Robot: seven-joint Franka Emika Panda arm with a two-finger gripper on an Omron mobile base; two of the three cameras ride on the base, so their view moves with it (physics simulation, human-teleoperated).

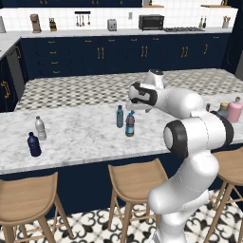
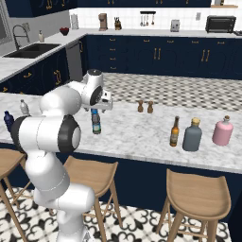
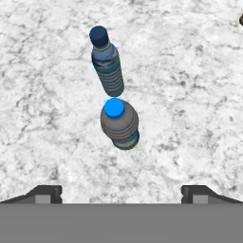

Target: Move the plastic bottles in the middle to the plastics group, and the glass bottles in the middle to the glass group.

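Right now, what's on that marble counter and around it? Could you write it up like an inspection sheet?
Surface: white marble counter, bottles standing upright on it.
Job's things: teal-blue bottle and blue-capped clear bottle side by side in the middle; amber bottle beside the grey-teal bottle and pink bottle; pale clear bottle and navy bottle at the counter's other end.
Clutter: two small brown shakers further back on the counter.
Gripper: gripper open, above the two middle bottles, holding nothing.
Cables: nothing seen.
Surroundings: wooden stools in front, navy cabinets behind, sink to one side.
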